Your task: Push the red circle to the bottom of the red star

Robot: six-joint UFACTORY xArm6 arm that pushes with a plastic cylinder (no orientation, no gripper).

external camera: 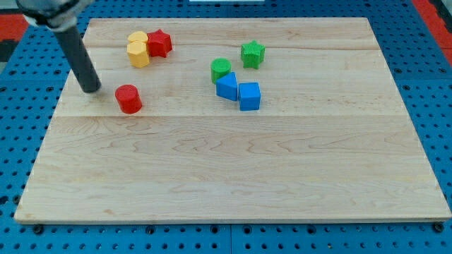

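The red circle (128, 98) stands on the wooden board at the view's left, below and left of the red star (159, 43). The red star sits near the board's top edge, touching two yellow blocks (138, 49) on its left. My tip (91, 89) rests on the board just left of the red circle, a small gap apart. The dark rod slants up to the view's top left.
A green circle (221, 68) and a green star (252, 53) sit right of centre near the top. Two blue blocks (227, 86) (249, 96) lie just below them. The wooden board (233, 183) lies on a blue pegboard surface.
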